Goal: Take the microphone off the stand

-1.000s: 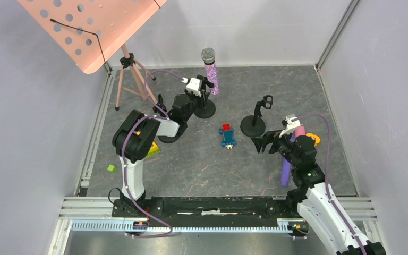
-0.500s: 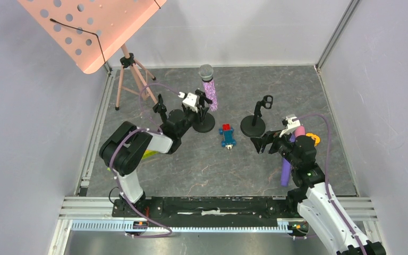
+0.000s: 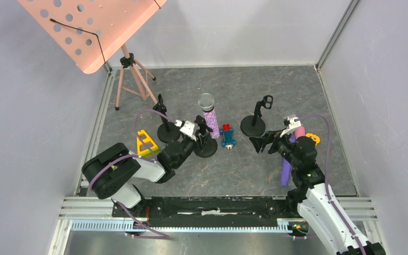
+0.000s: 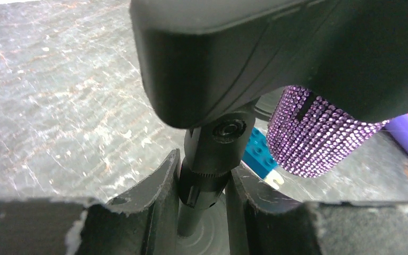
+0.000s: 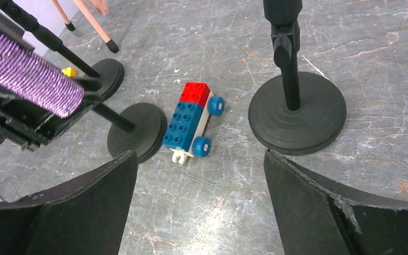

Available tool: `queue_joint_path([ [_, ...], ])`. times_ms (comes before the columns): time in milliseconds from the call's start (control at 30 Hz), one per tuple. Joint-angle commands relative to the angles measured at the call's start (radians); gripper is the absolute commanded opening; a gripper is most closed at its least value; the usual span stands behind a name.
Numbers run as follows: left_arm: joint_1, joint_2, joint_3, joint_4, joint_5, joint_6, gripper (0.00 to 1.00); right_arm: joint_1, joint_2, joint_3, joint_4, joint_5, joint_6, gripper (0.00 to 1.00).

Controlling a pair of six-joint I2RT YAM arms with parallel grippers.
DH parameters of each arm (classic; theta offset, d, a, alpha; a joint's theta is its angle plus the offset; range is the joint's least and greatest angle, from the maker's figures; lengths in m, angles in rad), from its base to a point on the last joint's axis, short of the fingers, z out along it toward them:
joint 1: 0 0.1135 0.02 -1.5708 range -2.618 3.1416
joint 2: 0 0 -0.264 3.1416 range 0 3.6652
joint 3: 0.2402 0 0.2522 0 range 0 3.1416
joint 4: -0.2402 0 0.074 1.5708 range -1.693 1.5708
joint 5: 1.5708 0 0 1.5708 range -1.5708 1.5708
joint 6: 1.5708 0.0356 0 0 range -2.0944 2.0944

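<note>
Top external view: the microphone (image 3: 210,118), with its purple glitter handle and grey mesh head, sits upright in the clip of its stand (image 3: 206,149) a little toward nine o'clock of the tabletop's (image 3: 276,85) middle. It is not yet out. The left tool (image 3: 201,134) is pinching the stand's post just below the clip. In the left wrist view its fingers (image 4: 156,194) press against either side of the black post, with the glitter handle up at about two o'clock of them. The right tool (image 3: 270,142) hangs with its fingers spread wide and nothing between them, at three o'clock of the toy brick car (image 3: 227,135), which lies just beside the stand's base. An empty stand (image 3: 253,126) sits at about twelve o'clock of that tool.

The step in hand looks like repositioning: the left arm moves the stand while the other stays put. The next move probably calls for the left tool to let go of the post. It would then close around the glitter handle above the clip and draw it out along the handle's own line.
</note>
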Motion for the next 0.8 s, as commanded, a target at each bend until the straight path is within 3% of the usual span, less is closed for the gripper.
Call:
queue_joint_path([
  [0,-0.096,-0.074,-0.119,-0.026,-0.139,-0.157,0.18,0.005,-0.021,-0.020,0.072,-0.027,0.054,0.94],
  [100,-0.165,-0.164,-0.144,-0.113,-0.196,-0.200,0.22,0.005,-0.019,-0.033,0.111,-0.056,0.090,0.94],
  [200,-0.229,-0.250,-0.134,-0.269,-0.250,-0.235,0.32,0.006,-0.007,-0.045,0.154,-0.098,0.113,0.93],
  [333,-0.254,-0.291,-0.183,-0.193,-0.240,-0.192,0.43,0.006,0.011,-0.056,0.186,-0.124,0.139,0.93],
  [600,-0.256,-0.394,-0.137,-0.411,-0.149,-0.137,0.59,0.006,0.007,-0.049,0.178,-0.139,0.138,0.93],
  [767,-0.255,-0.541,-0.157,-0.560,-0.059,-0.063,0.73,0.006,-0.016,-0.035,0.171,-0.181,0.111,0.93],
])
